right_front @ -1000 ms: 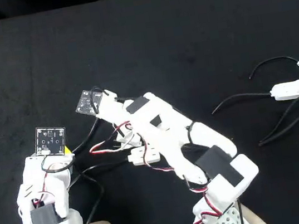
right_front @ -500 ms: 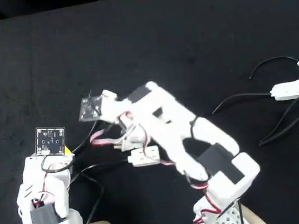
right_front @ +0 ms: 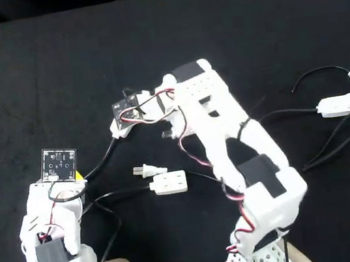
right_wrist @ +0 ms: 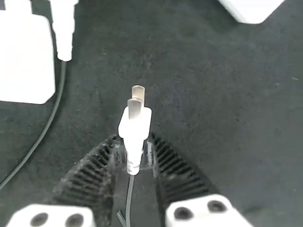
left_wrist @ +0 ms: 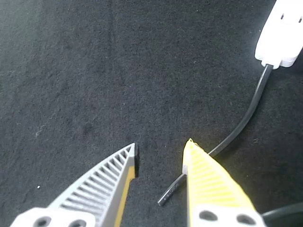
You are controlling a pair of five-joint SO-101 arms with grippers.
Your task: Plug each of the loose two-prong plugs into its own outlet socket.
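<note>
The right pincer was clenched on a two-prong plug, its prongs pointing out ahead over the black surface. The nearest outlet socket lay closer to the arms' bases, with a second plug just beside it. The left pincer was released, hovering by a black cable. This looked like the carry-to-socket step. Next, the prongs would need lining up with the slots, then a straight push.
</note>
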